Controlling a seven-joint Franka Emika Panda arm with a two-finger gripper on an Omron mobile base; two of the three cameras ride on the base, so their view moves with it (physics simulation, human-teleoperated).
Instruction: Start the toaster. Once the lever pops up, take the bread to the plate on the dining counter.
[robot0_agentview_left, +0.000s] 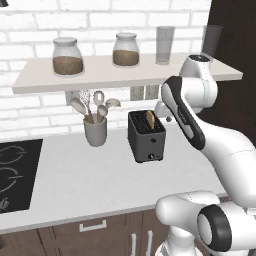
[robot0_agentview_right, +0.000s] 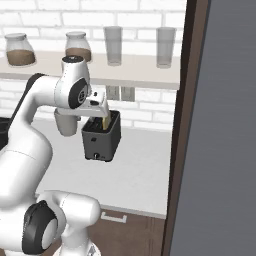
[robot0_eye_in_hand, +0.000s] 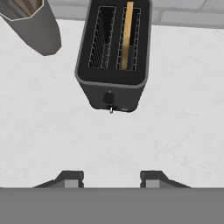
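On the white counter (robot0_agentview_left: 75, 175) in the left base view the toaster (robot0_agentview_left: 146, 136) stands right of the utensil cup (robot0_agentview_left: 95, 131) with the bread (robot0_agentview_left: 150, 118) upright in one slot; right base view: hand above toaster; hand view: gripper (robot0_eye_in_hand: 113, 178) jaws parted, empty, over the counter before the toaster.

At frame centre, the toaster (robot0_agentview_left: 146, 136) is dark grey, its bread (robot0_agentview_left: 150, 118) light tan. The utensil cup (robot0_agentview_left: 95, 131) left of it is grey, on a speckled white counter (robot0_agentview_left: 75, 175); 2 brown-filled jars (robot0_agentview_left: 67, 56) stand upper left.
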